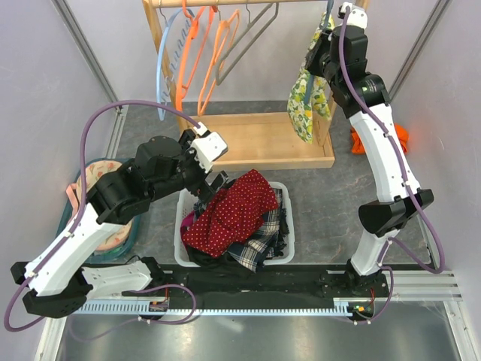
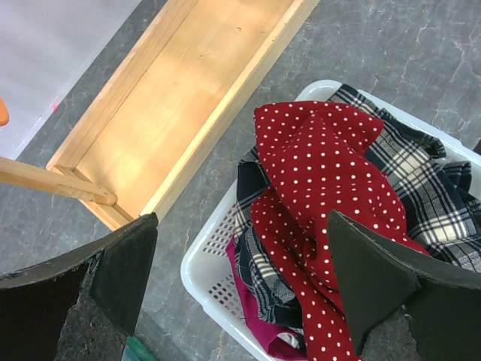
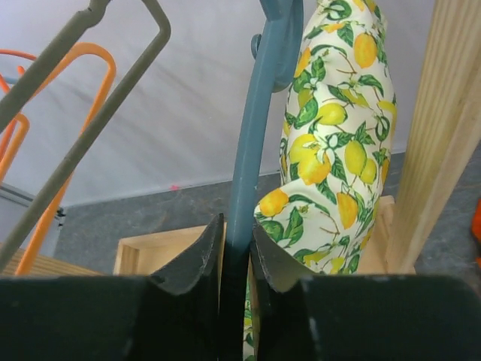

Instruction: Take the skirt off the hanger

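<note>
The right fingers [image 3: 237,229] are pinched on the stem of a slate-blue plastic hanger [image 3: 259,113], which hangs near the right end of the wooden rail [image 1: 225,3]. A white fabric skirt printed with yellow lemons and green leaves [image 3: 338,135] drapes from this hanger, just beside the right-hand finger and falling below it. The left fingers [image 2: 242,218] are spread wide and empty above a white slatted laundry basket [image 1: 178,226] of clothes on the grey tabletop [image 2: 391,45]. Judged step: securing the hanger. A firm hold on the stem, clear of the cloth, should let the hook lift off the rail without the skirt snagging.
</note>
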Tool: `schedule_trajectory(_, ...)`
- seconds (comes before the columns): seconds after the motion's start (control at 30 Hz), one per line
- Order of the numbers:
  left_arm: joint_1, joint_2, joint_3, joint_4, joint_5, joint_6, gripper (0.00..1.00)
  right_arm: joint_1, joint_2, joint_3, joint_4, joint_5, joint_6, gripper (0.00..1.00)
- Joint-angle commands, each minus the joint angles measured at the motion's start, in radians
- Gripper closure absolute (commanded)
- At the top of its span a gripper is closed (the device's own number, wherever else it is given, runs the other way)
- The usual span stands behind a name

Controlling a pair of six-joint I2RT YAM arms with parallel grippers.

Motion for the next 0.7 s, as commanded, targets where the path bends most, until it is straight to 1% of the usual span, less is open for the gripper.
schedule_trajectory(0.0,0.009,-0.001,-0.008,0.049,-0.028,0.02,0.0,0.0,-0.024,0.056,-0.012,0.04,-0.047,0.83)
schedule_trajectory(0.13,0.014,0.002,-0.015,0.054,-0.027,0.012,0.0,0.0,-0.051,0.074,-0.037,0.057,-0.096,0.94)
schedule_trajectory(0.17,0.015,0.003,-0.016,0.054,-0.027,0.011,0.0,0.0,-0.057,0.076,-0.04,0.058,-0.107,0.99)
schedule_trajectory(0.2,0.017,0.002,-0.019,0.057,-0.027,0.009,0.0,0.0,-0.063,0.076,-0.041,0.058,-0.122,1.0)
schedule_trajectory(0.37,0.027,0.0,-0.036,0.063,-0.025,-0.001,0.0,-0.001,-0.115,0.053,0.005,0.051,-0.195,1.0)
schedule_trajectory(0.43,0.029,0.002,-0.039,0.063,-0.024,-0.006,0.0,0.0,-0.123,0.062,0.037,0.037,-0.199,1.0)
schedule_trajectory(0.6,0.04,-0.003,-0.042,0.065,-0.016,-0.012,0.0,0.0,-0.146,0.058,0.169,-0.073,-0.202,1.0)
schedule_trajectory(0.67,0.047,-0.006,-0.044,0.066,-0.015,-0.015,0.0,-0.001,-0.151,0.045,0.193,-0.113,-0.189,1.0)
